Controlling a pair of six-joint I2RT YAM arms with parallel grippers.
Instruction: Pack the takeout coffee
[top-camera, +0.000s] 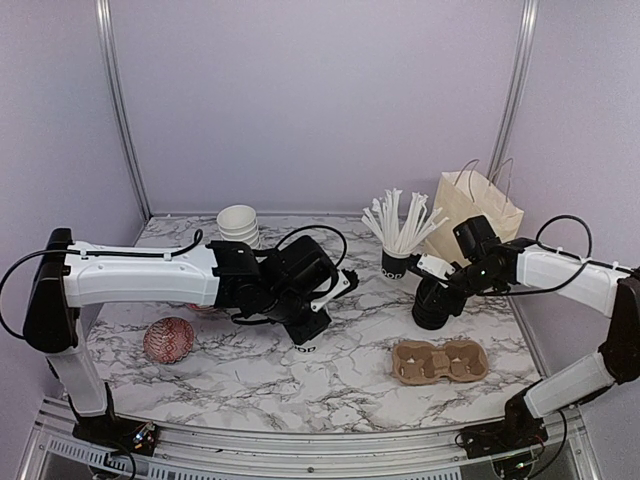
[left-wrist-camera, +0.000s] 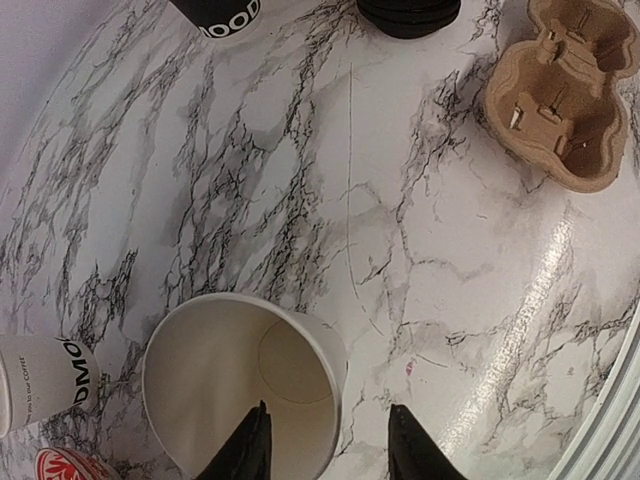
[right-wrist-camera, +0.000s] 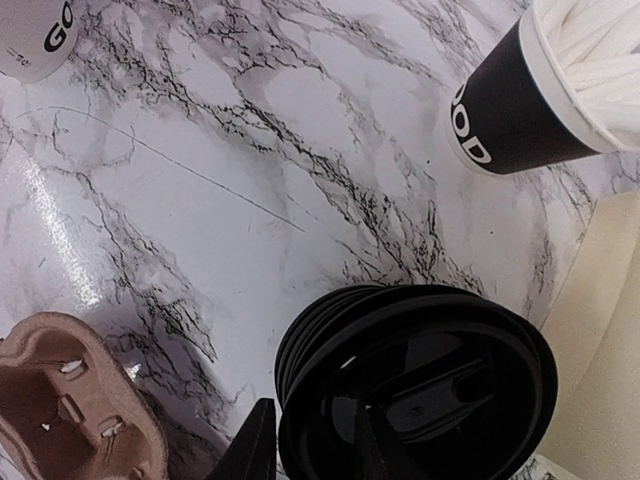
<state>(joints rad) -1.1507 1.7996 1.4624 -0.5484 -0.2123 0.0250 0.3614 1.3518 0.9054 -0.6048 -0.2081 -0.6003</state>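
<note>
A white paper takeout coffee cup (left-wrist-camera: 215, 370) stands upright on the marble with no lid on it, and it is empty inside. It shows under the left arm (top-camera: 305, 347) and far off in the right wrist view (right-wrist-camera: 30, 30). My left gripper (left-wrist-camera: 328, 407) is open over its rim, with one finger inside the cup and the other well clear outside. A second white cup with black lettering (left-wrist-camera: 40, 385) sits beside it, its top out of frame. My right gripper (right-wrist-camera: 313, 405) is closing on the rim of the top black lid (right-wrist-camera: 420, 390), which tilts up off its stack (top-camera: 432, 315).
A brown cardboard two-cup carrier (top-camera: 440, 360) lies near the front right. A black cup of white stirrers (top-camera: 395, 262) and a paper bag (top-camera: 478, 205) stand behind the lids. Stacked lidless white cups (top-camera: 238, 222) sit at the back, and a red patterned object (top-camera: 168, 340) at the left.
</note>
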